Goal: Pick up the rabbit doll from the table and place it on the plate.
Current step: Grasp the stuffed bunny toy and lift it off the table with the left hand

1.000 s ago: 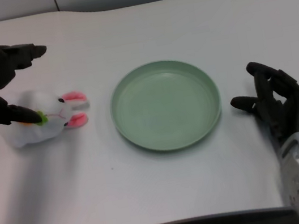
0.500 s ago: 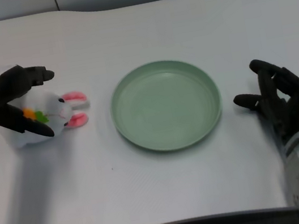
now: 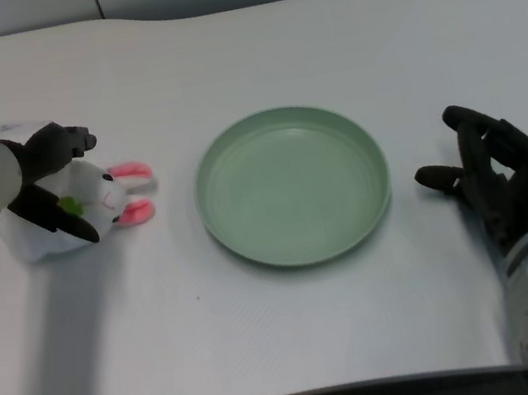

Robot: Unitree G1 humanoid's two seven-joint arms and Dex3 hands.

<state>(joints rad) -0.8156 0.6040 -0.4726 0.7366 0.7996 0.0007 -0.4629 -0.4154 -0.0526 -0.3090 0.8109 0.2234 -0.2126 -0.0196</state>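
a: what's changed on your end?

b: over the last second my left hand point(image 3: 51, 182) has dropped down onto the rabbit doll point(image 3: 83, 208). a second ago the fingers were spread above it; now one finger reaches over the far side of the body and another crosses the front, so they bracket it. i can't tell yet whether they're actually squeezing it.

a: has the doll moved?

b: no. it's lying on the white table point(image 3: 299, 344) in the same spot, pink ears pointing toward the green plate point(image 3: 291, 185), which sits apart to its right with nothing in it.

a: so where does that leave us?

b: i'd judge we're at the grasp. once the grip is firm, lift and carry rightward to the plate.
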